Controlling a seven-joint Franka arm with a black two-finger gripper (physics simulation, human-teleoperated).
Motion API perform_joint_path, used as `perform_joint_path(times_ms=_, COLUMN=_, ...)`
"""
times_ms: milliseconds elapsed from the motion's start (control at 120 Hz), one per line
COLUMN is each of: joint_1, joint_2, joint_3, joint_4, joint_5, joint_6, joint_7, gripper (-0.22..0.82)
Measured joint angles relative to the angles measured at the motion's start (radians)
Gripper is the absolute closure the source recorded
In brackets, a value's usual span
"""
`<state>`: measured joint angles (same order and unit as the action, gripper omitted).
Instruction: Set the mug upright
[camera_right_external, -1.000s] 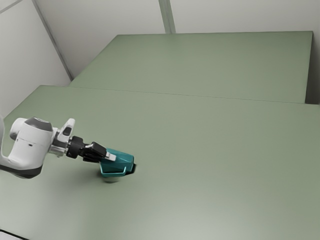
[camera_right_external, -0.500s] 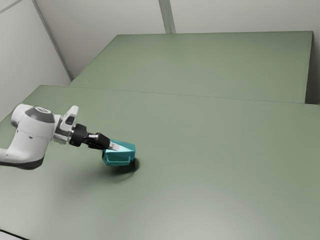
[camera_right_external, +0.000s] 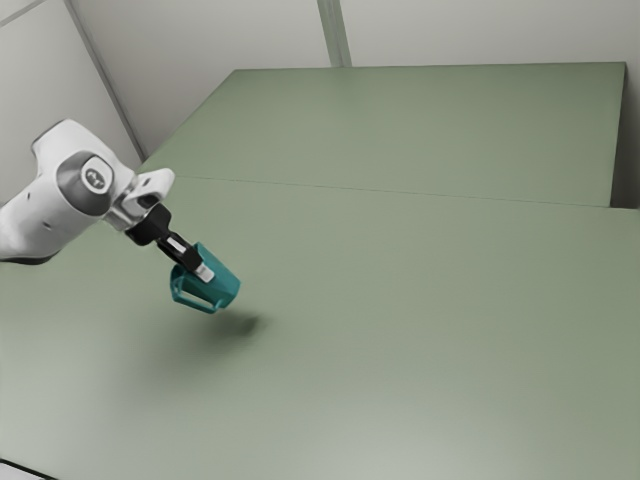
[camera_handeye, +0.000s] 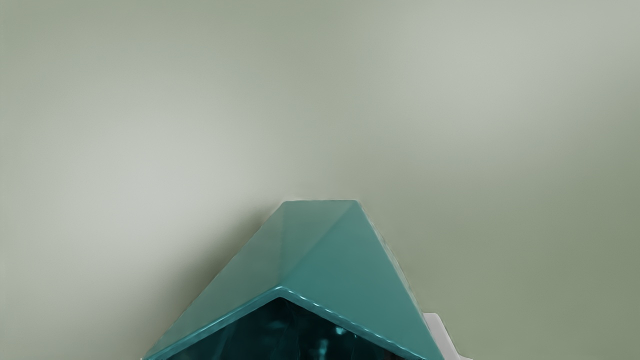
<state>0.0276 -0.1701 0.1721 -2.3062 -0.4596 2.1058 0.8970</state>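
The mug (camera_right_external: 223, 280) is up in the air over the green table (camera_right_external: 420, 330). It leans, with its open top (camera_handeye: 282, 292) facing back to the hand. The gripper (camera_right_external: 204, 271) is clamped on the mug; I can't see the far finger well, but it seems to press the other side. The mug looks light, hard and slippery, and a drop could crack it. Hold its flat sides near the top, not the thin handle (camera_right_external: 191, 302).

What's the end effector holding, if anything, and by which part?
The mug, by its body: the end effector grips the outer walls toward the open rim, not the handle.
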Motion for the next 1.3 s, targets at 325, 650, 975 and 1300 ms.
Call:
perform_joint_path(times_ms=325, joint_1=-0.026, joint_2=-0.022, joint_3=-0.048, joint_4=0.001, joint_5=0.318, joint_6=-0.004, joint_7=-0.216, gripper=0.79)
perform_joint_path(times_ms=650, joint_1=-0.062, joint_2=-0.064, joint_3=-0.08, joint_4=-0.03, joint_5=0.439, joint_6=0.008, joint_7=-0.422, gripper=0.79)
perform_joint_path(times_ms=975, joint_1=-0.073, joint_2=-0.061, joint_3=-0.11, joint_4=-0.072, joint_5=0.503, joint_6=0.064, joint_7=-0.598, gripper=0.79)
perform_joint_path(times_ms=1300, joint_1=-0.089, joint_2=-0.042, joint_3=-0.122, joint_4=-0.1, joint_5=0.55, joint_6=0.137, joint_7=-0.728, gripper=0.79)
